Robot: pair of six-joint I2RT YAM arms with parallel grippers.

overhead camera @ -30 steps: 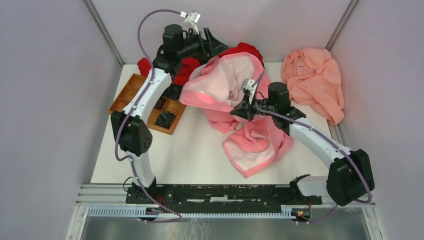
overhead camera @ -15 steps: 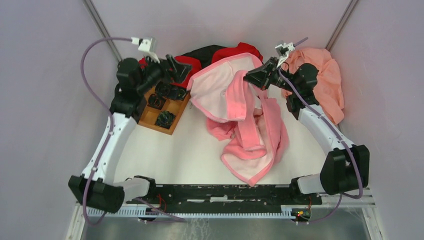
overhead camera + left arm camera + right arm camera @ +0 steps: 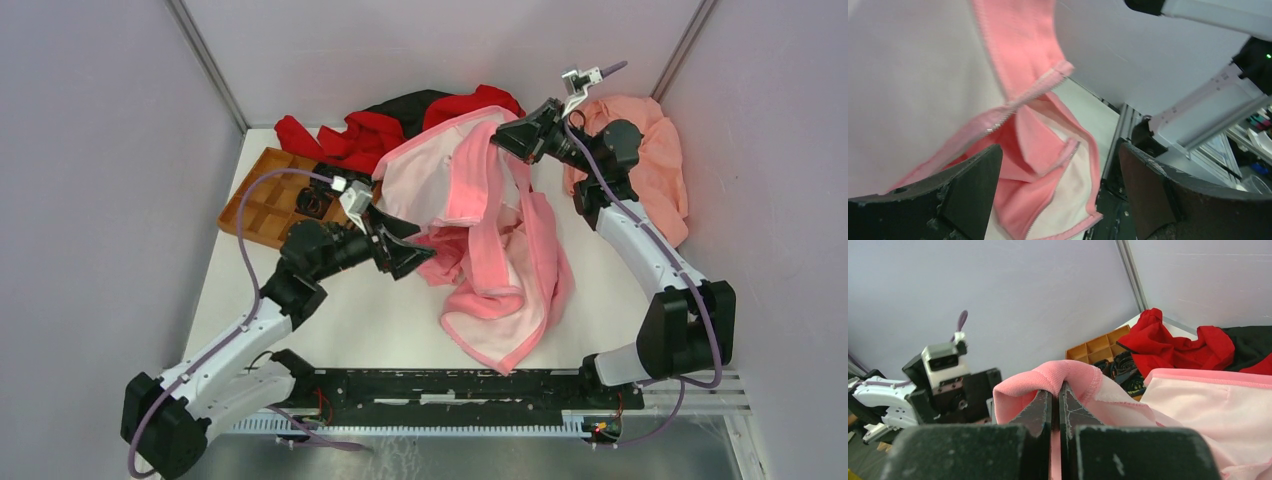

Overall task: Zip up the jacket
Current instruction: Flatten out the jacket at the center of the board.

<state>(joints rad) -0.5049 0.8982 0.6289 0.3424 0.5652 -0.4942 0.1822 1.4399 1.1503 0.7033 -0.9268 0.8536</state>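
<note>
The jacket (image 3: 480, 230) is lying bunched at the table's centre, pale lining showing, with one edge hanging from the right gripper (image 3: 497, 140) near 12 o'clock. That claw is pinching a thin fold of fleece, its jaws pressed tight on it. The left gripper (image 3: 415, 258) is hovering at the jacket's 9 o'clock side, jaws spread wide and holding nothing, with zipper (image 3: 1013, 107) teeth running just ahead of it. The thin fold may be slipping free if the right arm pulls harder. The wide left jaws risk closing on lining or on two layers instead of the zipper edge, since the front halves are lying twisted and the pull is not showing.
</note>
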